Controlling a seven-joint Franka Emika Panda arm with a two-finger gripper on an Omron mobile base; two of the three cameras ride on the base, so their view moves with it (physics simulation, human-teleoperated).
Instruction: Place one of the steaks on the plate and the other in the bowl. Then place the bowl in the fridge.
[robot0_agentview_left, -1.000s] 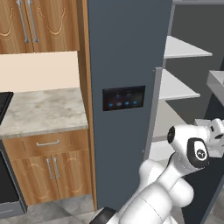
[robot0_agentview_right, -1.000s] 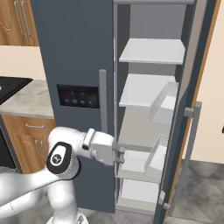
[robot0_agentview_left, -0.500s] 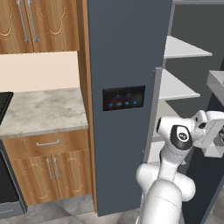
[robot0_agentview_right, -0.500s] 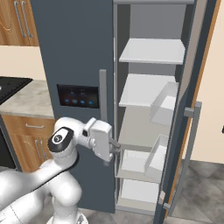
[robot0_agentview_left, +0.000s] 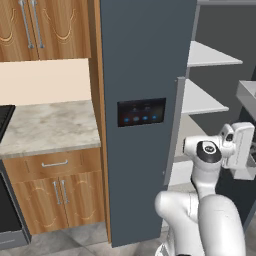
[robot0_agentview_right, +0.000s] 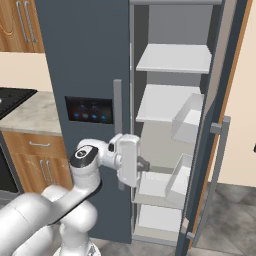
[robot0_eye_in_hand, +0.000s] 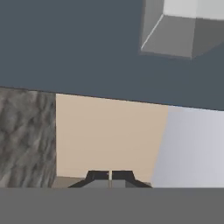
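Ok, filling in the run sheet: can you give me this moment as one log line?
fridge: right door open, shelves bare | gripper: shut, holding nothing | arm: raised by the open compartment

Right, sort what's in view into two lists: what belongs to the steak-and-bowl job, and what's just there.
Part of the job:
- fridge, right door open, white shelves showing, no bowl seen on them
- tool, shut and holding nothing, in front of the open fridge

Just there:
- marble counter
- wooden cabinets
- black stove edge
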